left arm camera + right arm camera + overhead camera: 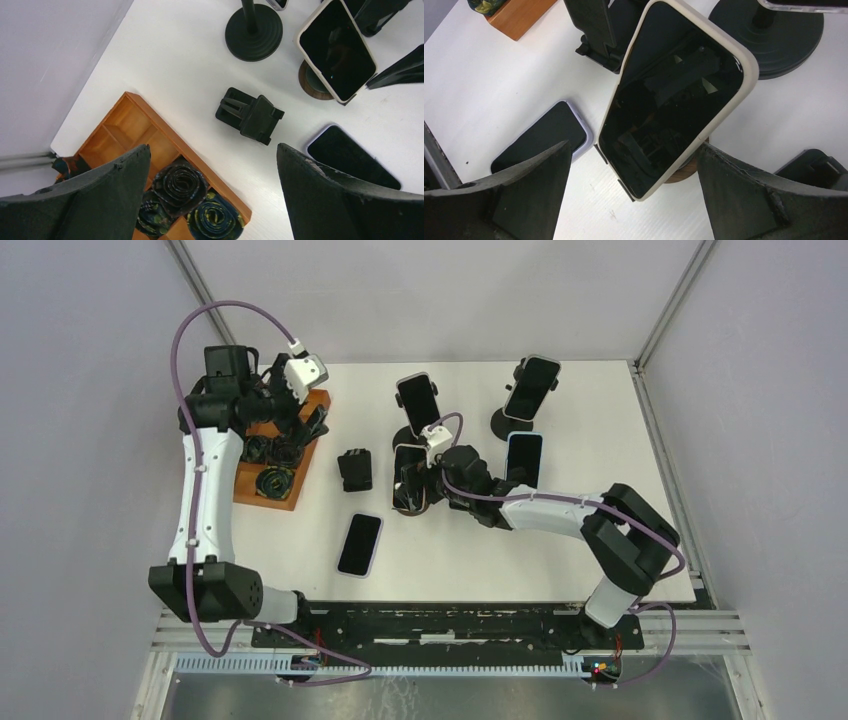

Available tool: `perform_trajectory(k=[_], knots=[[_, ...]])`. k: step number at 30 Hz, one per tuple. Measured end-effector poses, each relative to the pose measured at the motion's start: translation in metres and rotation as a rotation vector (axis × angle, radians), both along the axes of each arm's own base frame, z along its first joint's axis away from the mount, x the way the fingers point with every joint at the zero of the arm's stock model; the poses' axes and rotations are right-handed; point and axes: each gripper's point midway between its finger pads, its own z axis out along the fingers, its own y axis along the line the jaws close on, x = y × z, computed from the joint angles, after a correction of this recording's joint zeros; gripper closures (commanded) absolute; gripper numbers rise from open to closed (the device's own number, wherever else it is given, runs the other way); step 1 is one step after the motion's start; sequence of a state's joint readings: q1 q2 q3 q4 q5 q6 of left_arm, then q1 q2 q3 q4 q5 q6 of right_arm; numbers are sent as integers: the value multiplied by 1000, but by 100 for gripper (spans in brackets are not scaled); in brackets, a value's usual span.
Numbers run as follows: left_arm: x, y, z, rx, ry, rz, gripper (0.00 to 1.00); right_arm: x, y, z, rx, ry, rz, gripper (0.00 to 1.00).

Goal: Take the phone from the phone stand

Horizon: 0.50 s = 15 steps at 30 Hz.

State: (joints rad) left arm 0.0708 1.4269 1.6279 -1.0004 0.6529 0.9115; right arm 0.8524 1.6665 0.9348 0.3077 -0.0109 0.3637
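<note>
A cream-cased phone (674, 95) leans tilted on a phone stand with a round wooden base (686, 174). It also shows in the top view (408, 478) and the left wrist view (336, 48). My right gripper (634, 200) is open. Its fingers stand on either side of the phone's lower end and do not touch it; in the top view the gripper (428, 480) is right beside the phone. My left gripper (212, 200) is open and empty, hovering over the wooden tray (120, 130) at the far left (300, 428).
Two more phones stand on black stands at the back (417, 398) (530, 385). Phones (524, 458) lie flat at the front (360, 543) and beside my right arm. An empty black stand (354, 469) lies near the tray, which holds rolled ties (180, 182).
</note>
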Motion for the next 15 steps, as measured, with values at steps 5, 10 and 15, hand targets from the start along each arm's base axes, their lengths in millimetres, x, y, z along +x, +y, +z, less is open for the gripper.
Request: perform_trajectory(k=[5,10,15], knots=[[-12,0,5,-42,5,63,0,8,7,-5,10,-6,-17,5],[-17,-5,0,-70,38,56,0,12,12,-6,34,-9,-22,12],[-25,-11,-13,-97,92,34,0,15,11,-7,41,-6,-43,9]])
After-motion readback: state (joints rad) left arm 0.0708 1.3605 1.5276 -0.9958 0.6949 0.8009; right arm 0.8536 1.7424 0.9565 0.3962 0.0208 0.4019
